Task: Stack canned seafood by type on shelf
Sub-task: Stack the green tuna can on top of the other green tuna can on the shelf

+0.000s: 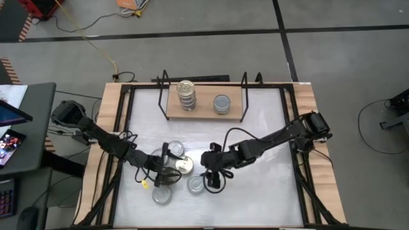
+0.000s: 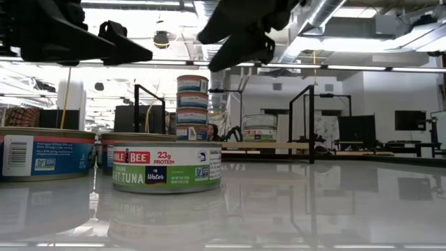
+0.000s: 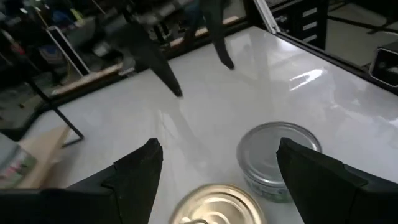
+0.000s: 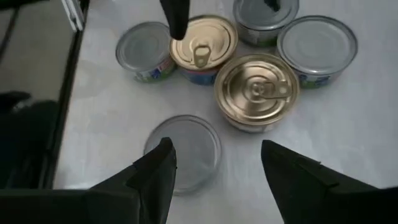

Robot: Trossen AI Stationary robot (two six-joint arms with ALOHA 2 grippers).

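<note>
Closest to the low camera, a tuna tin (image 2: 167, 167) sits on the white table (image 1: 255, 128), its label reading "BEE", "23g PROTEIN", "TUNA" and "Water". Two more tins stand to its left in that view, the nearer one (image 2: 45, 153) showing a barcode.

From above, the loose tins cluster near the front of the table between the two arms. The right wrist view counts six there: two gold-topped ones (image 4: 203, 42) (image 4: 257, 89) and four silver-topped ones, among them a lone silver tin (image 4: 183, 150). That lone tin lies right under the right gripper (image 4: 217, 165), whose fingers are spread wide above it, one to each side, gripping nothing.

The left gripper (image 3: 217, 174) hangs over the other side of the cluster, fingers also spread wide and empty. A gold-topped tin (image 3: 214, 204) lies between its fingers and a silver-topped tin (image 3: 280, 158) is just beside one finger.

At the back of the table, the shelf (image 1: 204, 105) holds a stack of tins (image 1: 186, 94) towards its left, four high in the low view, and a lower silver-topped pile (image 1: 222, 103) to its right, well apart from both grippers
</note>
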